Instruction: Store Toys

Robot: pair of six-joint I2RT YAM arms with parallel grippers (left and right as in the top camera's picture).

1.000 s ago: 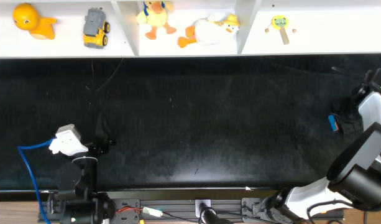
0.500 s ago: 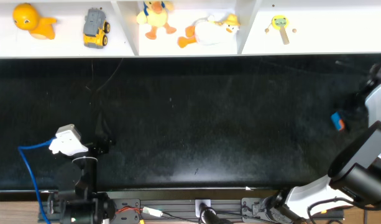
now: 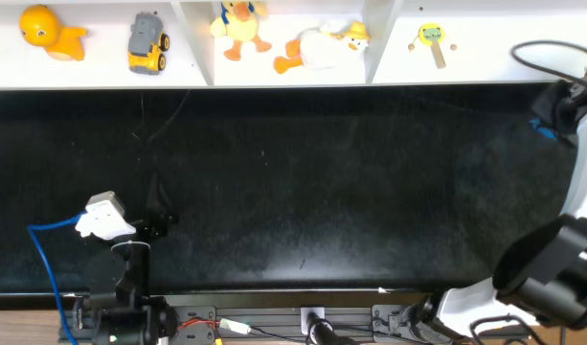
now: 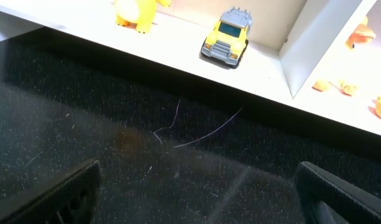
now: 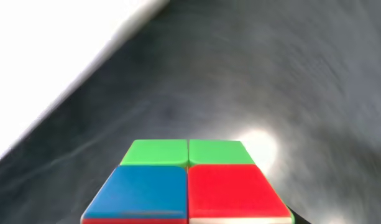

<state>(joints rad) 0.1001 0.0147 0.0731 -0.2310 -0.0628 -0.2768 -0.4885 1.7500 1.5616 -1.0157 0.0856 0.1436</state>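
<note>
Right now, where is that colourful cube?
The colourful cube is held in the right end effector, at the top view's far right, above the black table near the white shelf.

Six toys, two arms, one shelf

One yellow toy dinosaur (image 3: 52,32) at the far left, then ducks number two: one yellow plush duck (image 3: 239,27) and one white plush duck (image 3: 322,46) in the middle bay. There is one yellow toy truck (image 3: 147,43), one small green toy on a stick (image 3: 431,40), possibly a rattle, and one colour cube (image 5: 187,183) showing four squares on top. The white shelf (image 3: 274,79) has two dividers, making three bays. Two arms: left arm (image 3: 128,273), right arm (image 3: 552,268).
</note>
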